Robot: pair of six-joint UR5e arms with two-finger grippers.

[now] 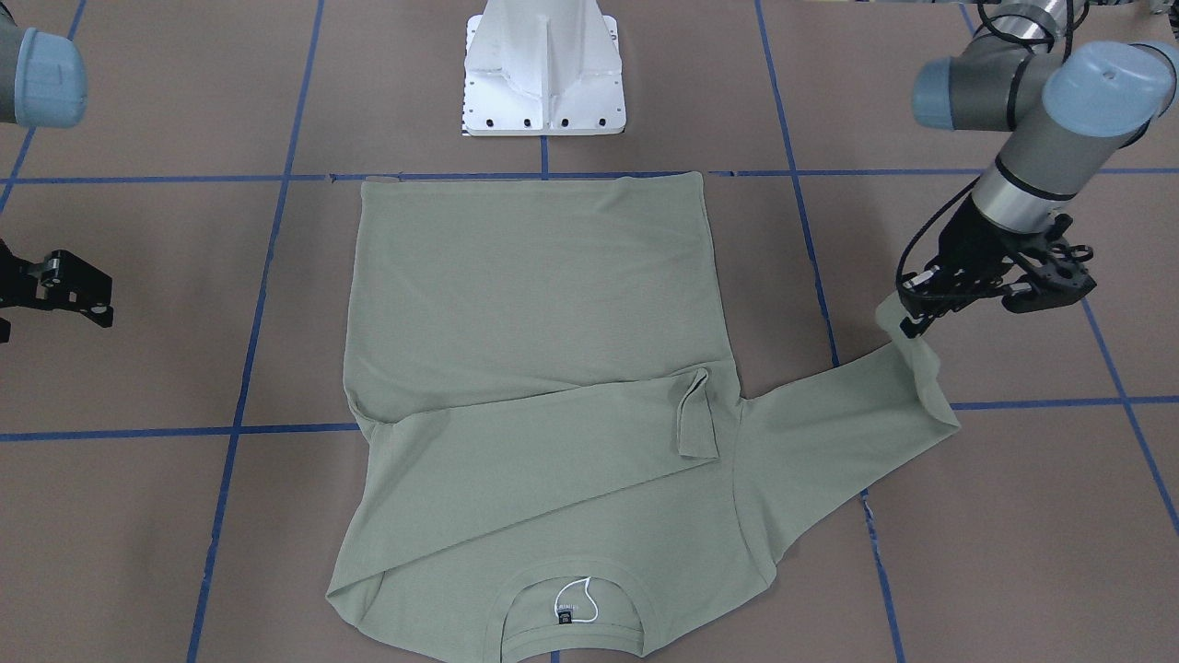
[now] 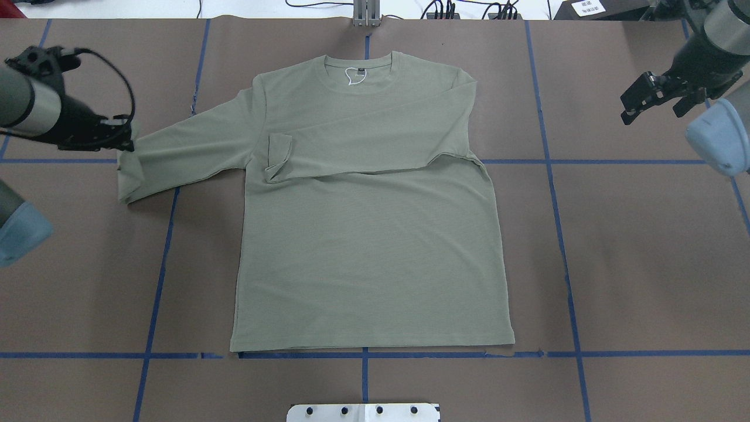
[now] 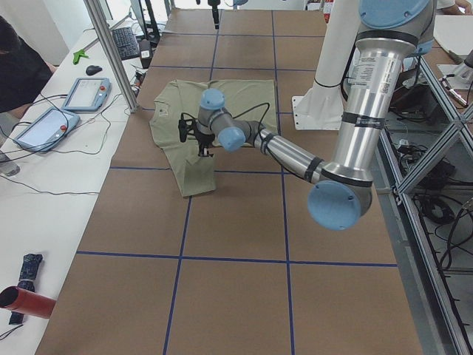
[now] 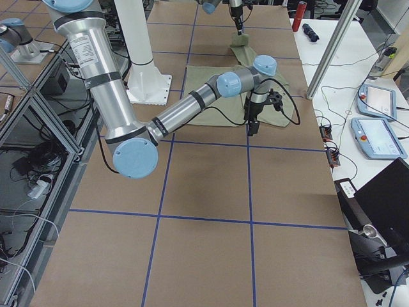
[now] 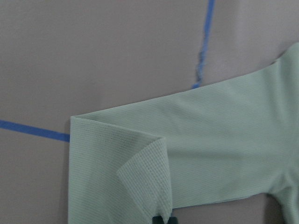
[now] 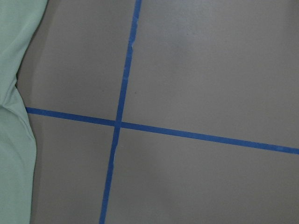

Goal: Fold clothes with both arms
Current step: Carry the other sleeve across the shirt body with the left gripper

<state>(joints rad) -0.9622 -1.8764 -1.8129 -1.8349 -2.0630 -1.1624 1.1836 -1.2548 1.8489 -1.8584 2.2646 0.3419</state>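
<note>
Overhead exterior view: shirt (image 2: 363,234) flat on the table (image 2: 644,264), one cuff in the left gripper (image 2: 130,143)

The table has a brown cover, and blue tape lines (image 2: 644,353) divide it into big squares. The exterior left view shows a white bench (image 3: 52,192) with two control tablets (image 3: 87,92) along the side opposite the robot. The white pedestal (image 1: 543,74) stands at the robot's edge, in the middle.

From left to right in the overhead view: the left gripper is closed on the end of the outstretched sleeve (image 2: 187,158) and holds it a little raised, so the cuff is bent. The body of the shirt lies flat in the middle of the table. The other sleeve (image 2: 375,146) is folded across the chest, and its cuff (image 2: 278,155) is turned up beside the left armhole. At the far right, the right gripper (image 2: 653,111) hangs over bare table, well apart from the shirt, with its fingers spread wide.

The shirt is pale sage green in a fine knit. It has a round neckline, a small dark label (image 2: 361,72) and a white loop (image 2: 353,79).

Its long axis runs from the hem (image 2: 375,346), near the pedestal, straight to the neckline, which points away from the robot. The outstretched sleeve points to the robot's left.
</note>
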